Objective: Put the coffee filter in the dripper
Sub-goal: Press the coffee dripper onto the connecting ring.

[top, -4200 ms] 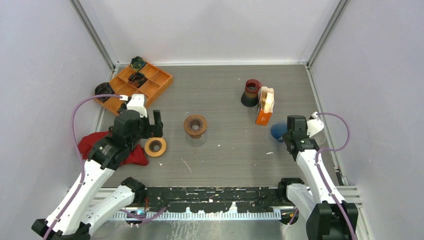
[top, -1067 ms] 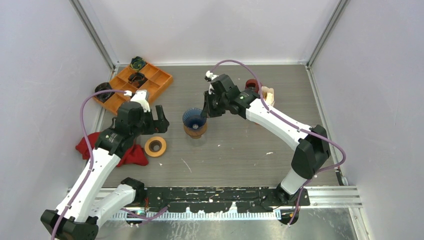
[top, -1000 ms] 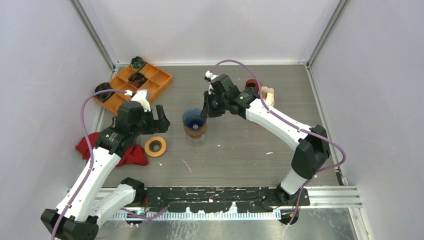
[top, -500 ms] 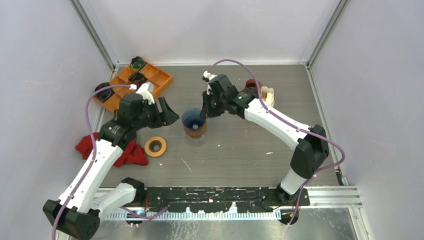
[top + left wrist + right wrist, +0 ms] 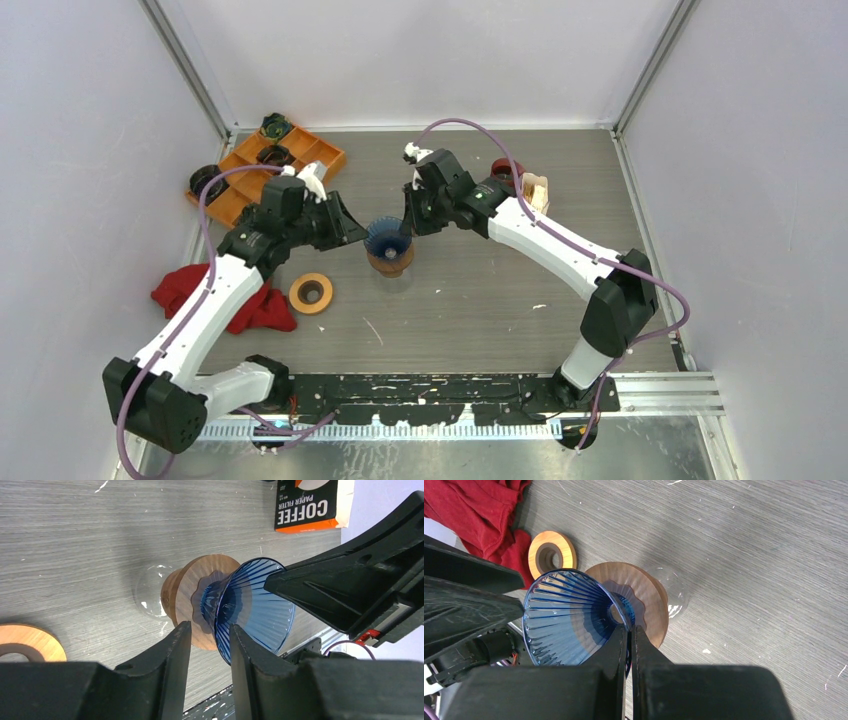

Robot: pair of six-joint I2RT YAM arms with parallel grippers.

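Dripper: the blue dripper [image 5: 386,237] is sitting on a wooden collar [image 5: 391,263] atop a glass vessel, mid-tabletop [image 5: 470,290], with its ribbed mouth facing up.
Right gripper: the right gripper [image 5: 628,630] is reaching in from the right side, and its 2 fingers are pressing almost together on the wall of the blue dripper at the rim.
Left gripper: the left gripper [image 5: 207,627] is coming in from the opposite side with its fingers spread. The rim's edge is showing in the gap between them, and I cannot tell whether either finger is touching it.
Filter: the orange filter box [image 5: 307,502], reading COFFEE PAPER FILTER, is standing well apart from the blue dripper toward the far right, partly hidden behind the right arm in the top view.
Also on the tabletop: 1 wooden ring [image 5: 311,293] is lying flat near the collar, a red cloth [image 5: 190,285] is lying beside it under the left arm, and an orange tray [image 5: 300,155] is sitting at the far left corner.
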